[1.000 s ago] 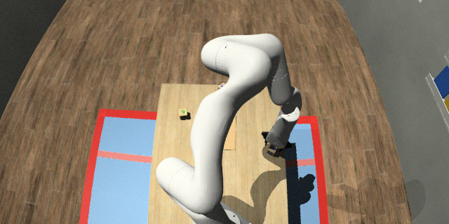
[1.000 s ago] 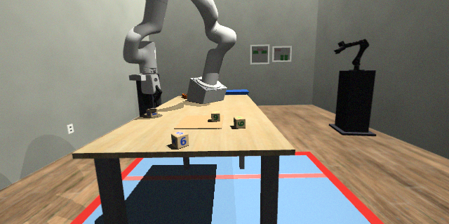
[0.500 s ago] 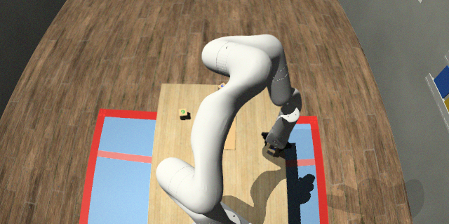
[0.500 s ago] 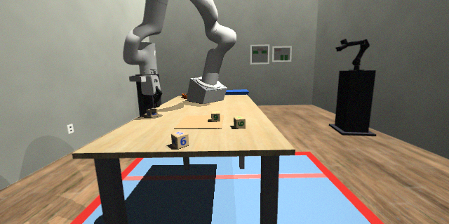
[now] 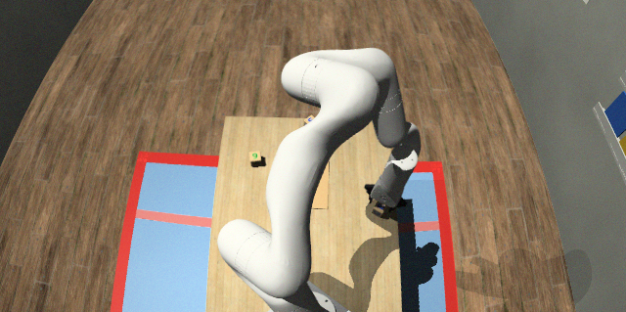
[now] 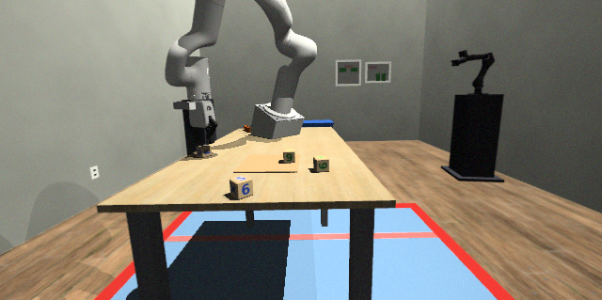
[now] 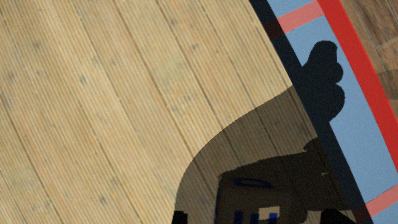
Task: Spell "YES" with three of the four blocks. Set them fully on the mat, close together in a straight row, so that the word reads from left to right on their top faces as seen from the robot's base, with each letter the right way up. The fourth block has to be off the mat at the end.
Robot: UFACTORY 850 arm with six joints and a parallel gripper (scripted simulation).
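Observation:
My gripper [image 5: 384,202] [image 6: 205,144] [image 7: 256,217] is open and low over the shadowed block with a blue E on top [image 5: 380,210] [image 6: 203,150] [image 7: 254,202], near the table's right edge in the top view. In the wrist view that block lies between the fingertips, cut by the lower edge. A block with a green 9 on its side [image 6: 289,156] stands on the orange mat [image 5: 320,197] [image 6: 259,165]; the arm hides it in the top view. A green-marked block [image 5: 255,156] [image 6: 321,165] stands off the mat. A blue-marked block [image 5: 309,120] [image 6: 241,187] stands near the table's far end.
The arm's bent links hang over the table [image 5: 240,195] [image 6: 339,187] and cover much of the mat in the top view. The arm's shadow falls across the E block and the table edge. A small orange thing [image 6: 247,128] lies beside the robot's base.

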